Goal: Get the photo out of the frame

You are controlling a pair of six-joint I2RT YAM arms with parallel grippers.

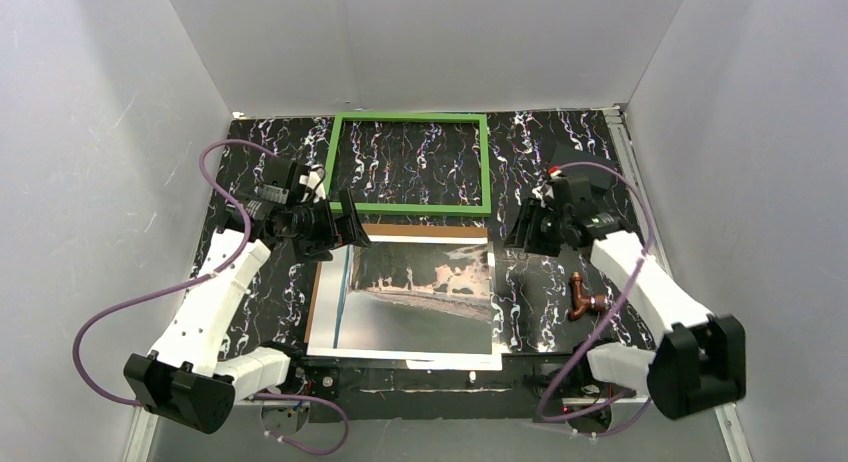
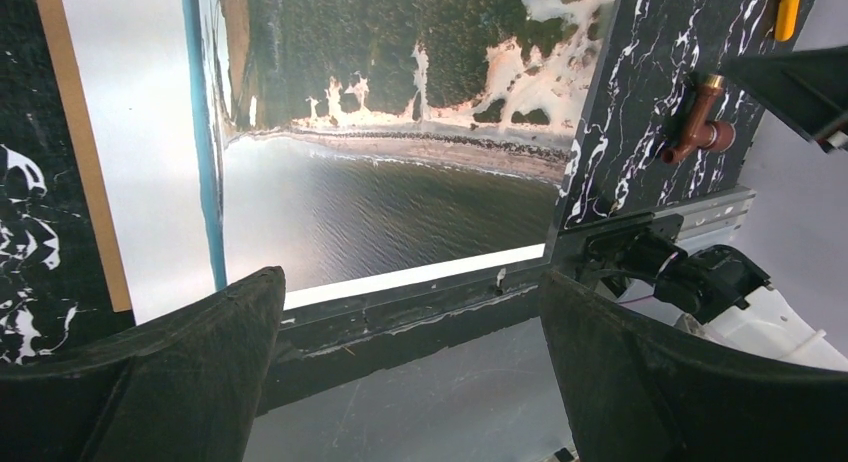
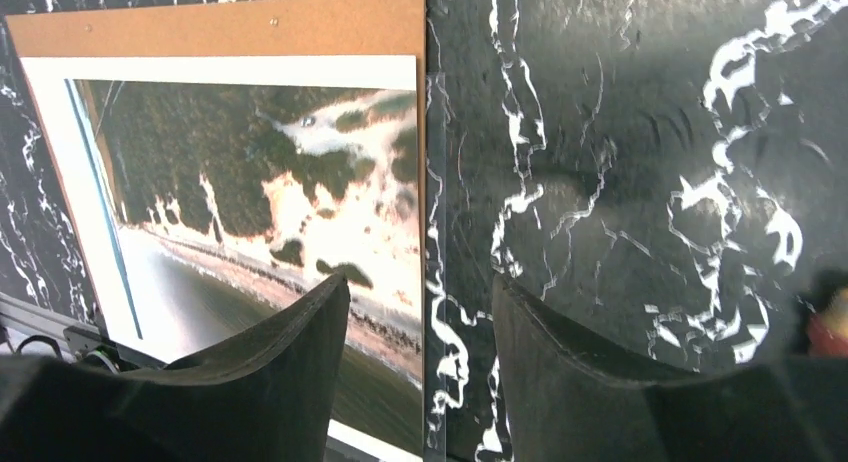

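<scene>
Photo (image 1: 415, 297) lay flat and face up on the brown backing panel (image 1: 312, 300), out of the frame. The panel's edge showed along the photo's left and far sides. The blue stripe ran down the photo's left side, inside the white border.

The green frame (image 1: 410, 115) lay just beyond the photo's far edge, and the black marbled tabletop (image 1: 260, 162) showed through its opening.

My left end effector (image 1: 345, 222) hung over the photo's far left corner with its fingers spread wide, gripping nothing. My right end effector (image 1: 525, 232) hung off the photo's far right corner, over bare tabletop beside the photo's right edge. Its fingers were parted with nothing between them.

A copper pipe fitting (image 1: 583, 300) lay to the right of the photo, apart from it.
</scene>
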